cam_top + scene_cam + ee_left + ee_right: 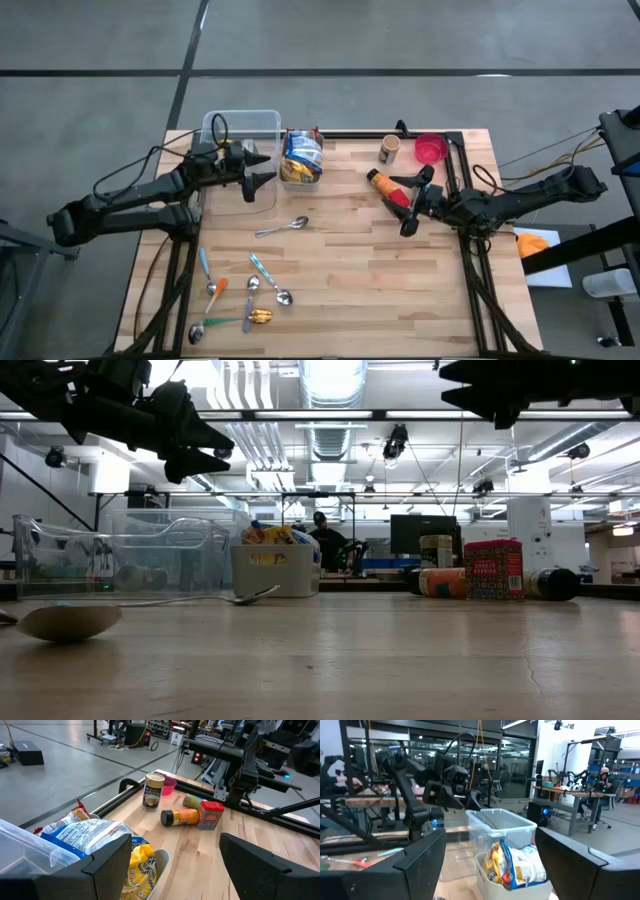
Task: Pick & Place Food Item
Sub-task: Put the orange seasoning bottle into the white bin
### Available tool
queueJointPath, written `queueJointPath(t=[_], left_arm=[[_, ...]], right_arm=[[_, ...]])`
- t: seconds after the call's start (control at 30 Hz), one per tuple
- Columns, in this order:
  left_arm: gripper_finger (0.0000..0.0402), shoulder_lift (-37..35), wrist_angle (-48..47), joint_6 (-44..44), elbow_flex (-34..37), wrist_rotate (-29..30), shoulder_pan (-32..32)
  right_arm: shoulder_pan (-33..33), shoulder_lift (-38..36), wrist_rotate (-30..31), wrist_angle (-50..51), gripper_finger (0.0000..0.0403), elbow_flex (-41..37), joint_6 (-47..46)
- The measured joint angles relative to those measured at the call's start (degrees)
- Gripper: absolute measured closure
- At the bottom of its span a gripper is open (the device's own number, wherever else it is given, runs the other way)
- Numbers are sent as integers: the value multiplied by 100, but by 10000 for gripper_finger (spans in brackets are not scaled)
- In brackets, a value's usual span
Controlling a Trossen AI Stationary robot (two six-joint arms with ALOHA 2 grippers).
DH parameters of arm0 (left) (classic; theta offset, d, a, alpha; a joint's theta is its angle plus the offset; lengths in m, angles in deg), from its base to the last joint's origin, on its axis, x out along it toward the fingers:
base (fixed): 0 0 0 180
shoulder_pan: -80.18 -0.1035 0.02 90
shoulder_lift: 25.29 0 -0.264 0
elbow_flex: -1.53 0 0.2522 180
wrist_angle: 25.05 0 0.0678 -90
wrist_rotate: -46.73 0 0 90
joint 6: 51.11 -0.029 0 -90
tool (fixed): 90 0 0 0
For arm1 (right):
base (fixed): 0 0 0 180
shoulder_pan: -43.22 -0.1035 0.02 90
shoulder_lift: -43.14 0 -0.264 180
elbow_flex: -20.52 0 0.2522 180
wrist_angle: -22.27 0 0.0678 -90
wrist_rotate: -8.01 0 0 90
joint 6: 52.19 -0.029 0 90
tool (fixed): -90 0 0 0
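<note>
From the high view, the left end effector (262,170) hangs over the clear plastic bin (243,125) at the far left edge of the wooden surface (340,260), its fingers spread apart and holding nothing. Just beside it stands a small white tub (301,172) stuffed with snack bags (303,150). The right end effector (417,200) hovers near the far right corner, fingers likewise spread and empty, directly over a red tin (399,196) that lies touching an orange bottle (381,183). A tan jar (389,149) and a pink cup (431,150) sit at the far edge beyond them. The middle of the surface is bare apart from one spoon (283,227); a cluster of coloured spoons (240,295) crowds the near left part.

In the low view both end effectors are raised well above the surface, the left end effector (205,448) above the clear bin (120,555). The red tin (494,569) carries pale lettering too small to read.

The left wrist view looks past spread fingers (107,857) at the snack bags (92,837), whose blue and yellow printing cannot be read, and at the tan jar (153,791), orange bottle (181,817) and red tin (210,815), labels also illegible.

The right wrist view shows open fingers (420,855) framing the white tub (512,882) of snack bags (517,862), the clear bin (502,822) behind it.
</note>
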Motion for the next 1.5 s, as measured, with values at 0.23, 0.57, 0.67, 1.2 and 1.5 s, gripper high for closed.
queueJointPath(t=[0.23, 0.57, 0.67, 1.2, 1.5], left_arm=[[97, 0, 1, -2, 0, 0, 0], [97, 0, -46, -15, 0, 0, 0], [97, 0, -71, -15, 0, 0, 0], [97, 4, -129, -13, 0, 0, -2], [97, 4, -131, -13, 0, 0, -2]], right_arm=[[70, 56, 298, 2356, 99, 1248, -626], [642, 765, 844, 7495, 99, 3537, -3357], [848, 1066, 461, 8209, 99, 3965, -3551], [2435, 3118, -1402, 8655, 99, 4685, -3563], [3042, 3955, -1724, 9006, 99, 4780, -3547]])
